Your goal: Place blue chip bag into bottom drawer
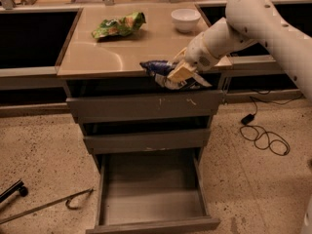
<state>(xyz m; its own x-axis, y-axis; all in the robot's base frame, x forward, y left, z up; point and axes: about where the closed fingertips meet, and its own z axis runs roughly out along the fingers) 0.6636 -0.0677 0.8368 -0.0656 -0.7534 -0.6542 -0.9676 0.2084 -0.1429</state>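
The blue chip bag (165, 74) is a wrinkly dark-blue foil bag with white markings. It hangs in the air at the counter's front edge, above the top drawer front. My gripper (179, 73) is shut on the blue chip bag, its tan fingers clamped on the bag's right half. The white arm reaches in from the upper right. The bottom drawer (153, 189) is pulled wide open below, a grey box with a bare flat floor.
A green and yellow snack bag (118, 25) and a white bowl (185, 19) sit on the counter (117, 52). Two shallower grey drawers (146, 112) are above the open one. A black cable (263, 133) lies on the floor at right, a metal rod (46, 206) at left.
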